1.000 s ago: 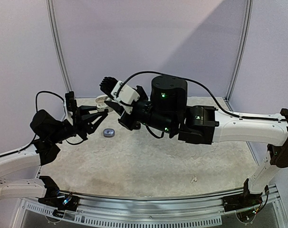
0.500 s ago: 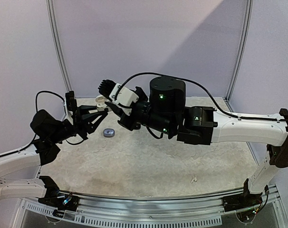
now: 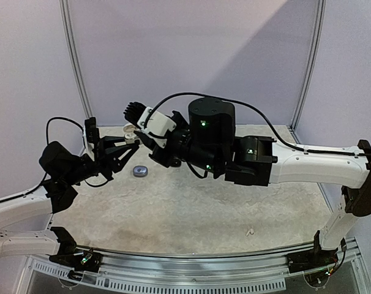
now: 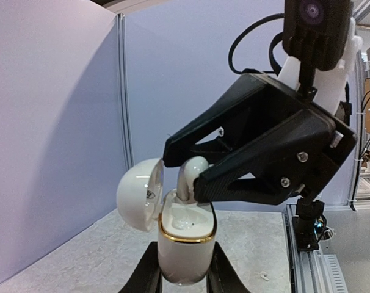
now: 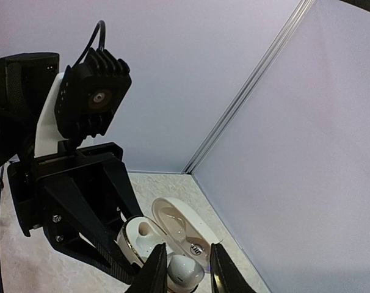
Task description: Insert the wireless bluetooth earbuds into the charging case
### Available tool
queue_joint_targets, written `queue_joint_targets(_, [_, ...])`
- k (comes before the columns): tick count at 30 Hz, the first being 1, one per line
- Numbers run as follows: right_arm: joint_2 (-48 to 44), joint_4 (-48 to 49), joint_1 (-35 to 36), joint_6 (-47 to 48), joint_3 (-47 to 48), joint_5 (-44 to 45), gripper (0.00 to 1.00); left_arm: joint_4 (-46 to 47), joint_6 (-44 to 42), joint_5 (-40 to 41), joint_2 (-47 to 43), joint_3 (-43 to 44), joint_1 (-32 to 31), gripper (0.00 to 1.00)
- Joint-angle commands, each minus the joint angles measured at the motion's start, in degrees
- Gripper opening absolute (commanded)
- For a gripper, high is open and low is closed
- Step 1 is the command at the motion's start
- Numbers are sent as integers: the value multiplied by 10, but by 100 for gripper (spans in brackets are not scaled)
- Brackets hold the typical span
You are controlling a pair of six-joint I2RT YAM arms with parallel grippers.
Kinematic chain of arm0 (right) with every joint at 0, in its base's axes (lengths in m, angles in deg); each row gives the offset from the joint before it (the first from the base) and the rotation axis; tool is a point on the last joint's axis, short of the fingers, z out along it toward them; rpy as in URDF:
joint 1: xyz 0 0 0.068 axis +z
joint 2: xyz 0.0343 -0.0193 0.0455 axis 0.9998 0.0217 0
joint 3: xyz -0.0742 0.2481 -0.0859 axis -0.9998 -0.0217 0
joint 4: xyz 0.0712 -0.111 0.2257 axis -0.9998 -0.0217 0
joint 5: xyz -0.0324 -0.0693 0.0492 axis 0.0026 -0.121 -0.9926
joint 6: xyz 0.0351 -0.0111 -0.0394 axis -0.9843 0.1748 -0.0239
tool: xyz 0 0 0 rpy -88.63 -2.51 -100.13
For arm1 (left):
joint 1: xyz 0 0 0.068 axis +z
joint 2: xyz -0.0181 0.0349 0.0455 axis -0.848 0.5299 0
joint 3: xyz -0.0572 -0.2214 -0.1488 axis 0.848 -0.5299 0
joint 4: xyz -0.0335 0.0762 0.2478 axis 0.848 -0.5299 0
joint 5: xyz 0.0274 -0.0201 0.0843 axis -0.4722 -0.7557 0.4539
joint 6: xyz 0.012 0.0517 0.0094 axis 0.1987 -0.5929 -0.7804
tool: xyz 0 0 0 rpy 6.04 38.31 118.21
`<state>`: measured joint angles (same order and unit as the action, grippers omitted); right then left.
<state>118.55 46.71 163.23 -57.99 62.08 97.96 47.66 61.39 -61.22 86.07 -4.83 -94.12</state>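
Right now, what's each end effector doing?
Left end effector: closed on the charging case.
Right end effector: around a white earbud; grip cannot be told.

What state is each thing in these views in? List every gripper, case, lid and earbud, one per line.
charging case: upright, held by the left gripper.
lid: swung open.
white earbud: stem down in the case, head above the rim.
left gripper: shut on the charging case.
right gripper: fingers flank the white earbud; whether it grips cannot be told.
small round object: lying flat on the table, untouched.
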Motion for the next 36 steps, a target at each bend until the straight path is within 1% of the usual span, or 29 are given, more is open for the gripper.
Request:
queue_joint_targets(1, [18,-34,-6,-9,17,32,26,22,1,-18,-3,2,-10,0])
queue_joint_targets(5, [19,-39,-7,-17,20,30,24,22,2,-20,-2,3,-10,0])
queue_joint_targets(11, [24,-58,-11,-33,36,35,27,21,8,-21,-3,2,-10,0])
queue_joint_targets(19, [41,-83,-14,-50,70,50,29,20,63,-7,-3,1,-10,0])
queue_joint_targets(28, [51,-107,-15,-66,93,48,31,17,89,9,-4,-2,-10,0])
queue_joint_targets(36, [55,-130,-19,-80,105,25,38,15,99,19,-4,-2,-10,0])
